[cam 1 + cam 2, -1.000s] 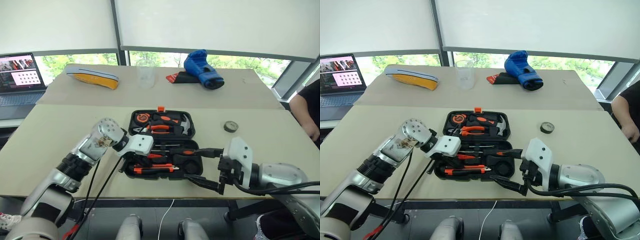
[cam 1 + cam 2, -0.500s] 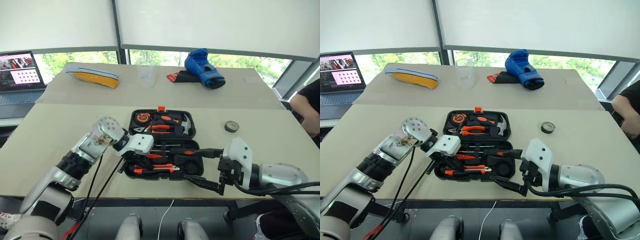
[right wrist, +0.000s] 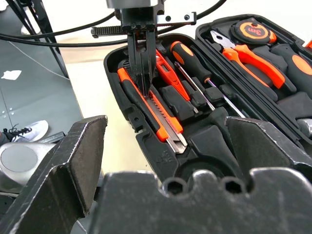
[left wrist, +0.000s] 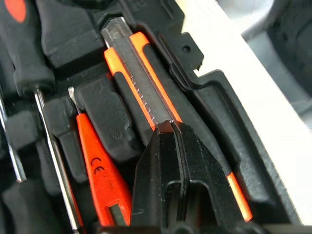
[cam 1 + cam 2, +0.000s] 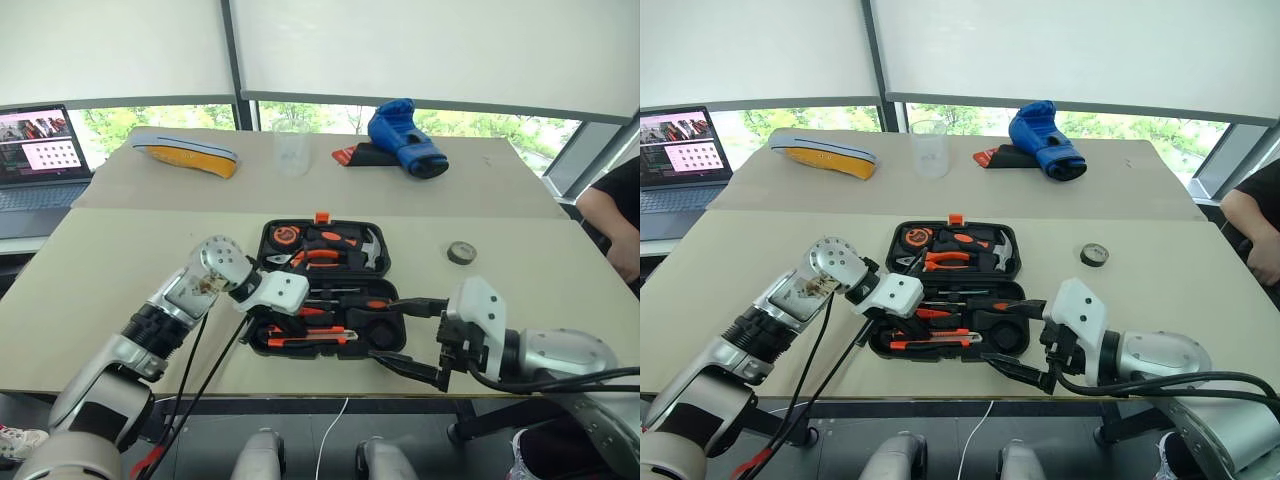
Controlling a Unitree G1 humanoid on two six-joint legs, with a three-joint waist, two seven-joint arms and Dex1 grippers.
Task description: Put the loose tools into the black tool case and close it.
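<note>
The black tool case point(image 5: 392, 268) lies open in the middle of the near table. Its far half holds pliers, a hammer and a tape measure. In the near half lie an orange-and-black screwdriver point(image 3: 187, 56), the orange tester screwdriver point(image 4: 97, 165) and the utility knife point(image 4: 141, 83). My left gripper point(image 4: 165, 124) is shut, and its tips rest on top of the knife in the front recess. My right gripper point(image 5: 385, 328) stands open at the case's near right corner, with nothing between its fingers. The small black tape roll point(image 5: 461, 252) sits on the table to the right of the case.
On the far table are a blue boxing glove point(image 5: 405, 135), a clear cup point(image 5: 291, 150) and a yellow-and-grey object point(image 5: 185, 152). A laptop point(image 5: 40, 150) stands at the far left. A person's arm point(image 5: 615, 225) shows at the right edge. Black cables point(image 5: 200, 370) hang from my left arm.
</note>
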